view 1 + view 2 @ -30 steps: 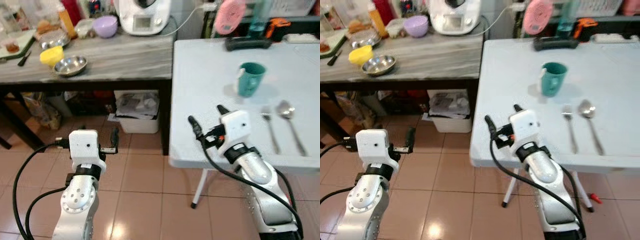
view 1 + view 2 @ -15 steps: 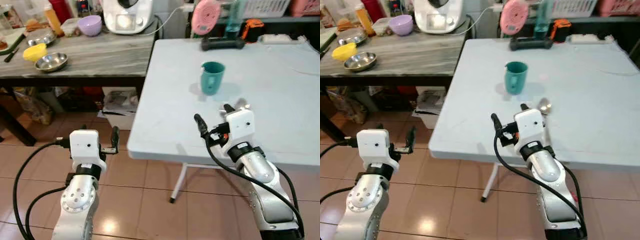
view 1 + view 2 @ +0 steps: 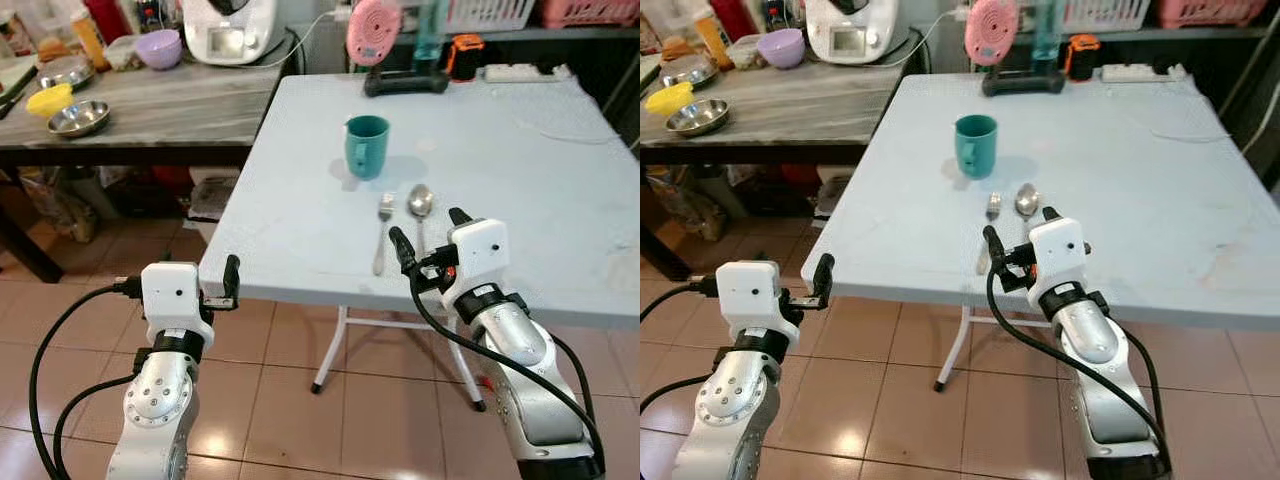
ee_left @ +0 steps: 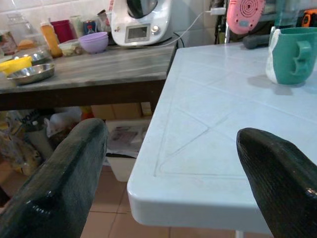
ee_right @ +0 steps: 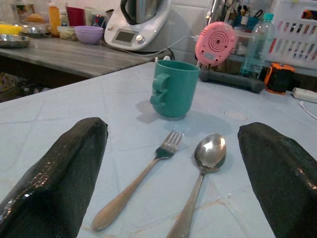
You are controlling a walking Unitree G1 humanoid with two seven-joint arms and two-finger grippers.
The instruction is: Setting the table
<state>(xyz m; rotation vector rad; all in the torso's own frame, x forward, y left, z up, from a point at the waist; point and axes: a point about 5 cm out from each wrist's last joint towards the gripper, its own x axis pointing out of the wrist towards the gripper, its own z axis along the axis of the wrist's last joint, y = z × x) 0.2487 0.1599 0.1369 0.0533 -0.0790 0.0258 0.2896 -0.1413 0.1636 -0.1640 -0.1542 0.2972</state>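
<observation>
A teal mug (image 3: 366, 146) stands upright on the white folding table (image 3: 520, 140). Just in front of it lie a fork (image 3: 383, 232) and a spoon (image 3: 420, 205), side by side with their handles toward me. My right gripper (image 3: 428, 230) hovers over the table's near edge, open and empty. In the right wrist view the fork (image 5: 141, 184) and spoon (image 5: 204, 168) lie ahead between the fingers, and the mug (image 5: 174, 89) stands beyond them. My left gripper (image 4: 173, 163) is open and empty, held low before the table's left corner.
A grey counter (image 3: 180, 100) to the left carries a steel bowl (image 3: 78, 117), a yellow bowl (image 3: 48, 98), a purple bowl (image 3: 159, 48) and a white appliance (image 3: 230, 28). At the table's far edge stand a pink fan (image 3: 374, 30) and a bottle. Tiled floor lies below.
The whole view has shifted, so the table now sits centred before me and the counter lies further left. Both grippers keep the same pose and stay open.
</observation>
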